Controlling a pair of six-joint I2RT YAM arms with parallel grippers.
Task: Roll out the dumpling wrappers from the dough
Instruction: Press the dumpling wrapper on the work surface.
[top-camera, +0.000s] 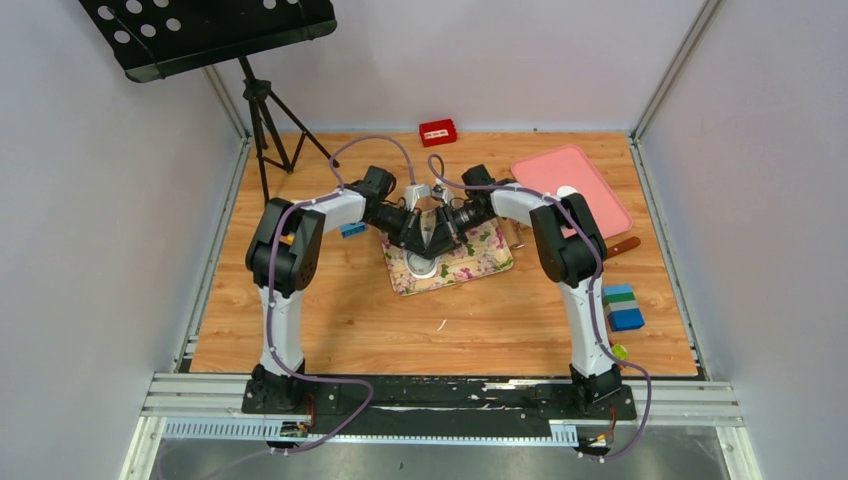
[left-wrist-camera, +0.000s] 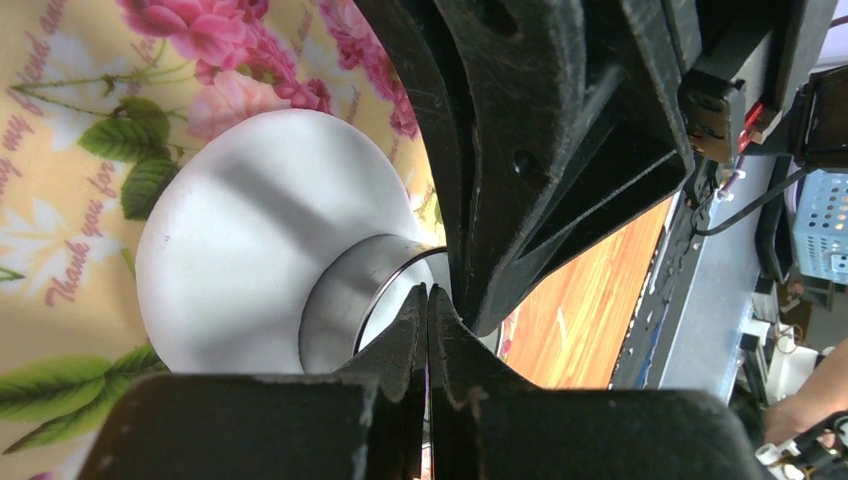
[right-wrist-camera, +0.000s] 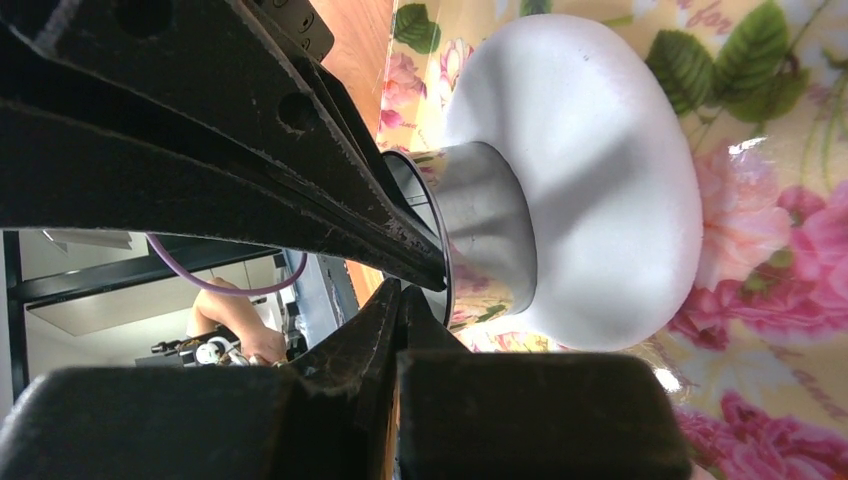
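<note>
On the wooden table (top-camera: 330, 330), both arms lean in to 1 spot over the floral mat (top-camera: 480, 255), so your 2 claws meet tip to tip.

The dough (left-wrist-camera: 230, 230) lies on this mat, directly under both claws. It is already pressed to a round, flat, matte white sheet, and it spreads out mostly to one side of the claw tips. No finished wrapper shows in any view.

The metal ring cutter (left-wrist-camera: 350, 290) stands upright near the front edge of the dough, and its rim meets the tips of both claws. The left claw (left-wrist-camera: 427, 290) has its 2 fingers fully together, with the tips at the upper rim of the ring. The right claw (right-wrist-camera: 400, 290) is the same, fingers together at the rim from the opposite side. Whether the thin wall is pinched between the fingers, the pictures do not tell; it looks more like pushing than holding.

So I judge that you are at the cutting step: stamping 1 disc out of the sheet. The next move probably calls for opening both claws.
</note>
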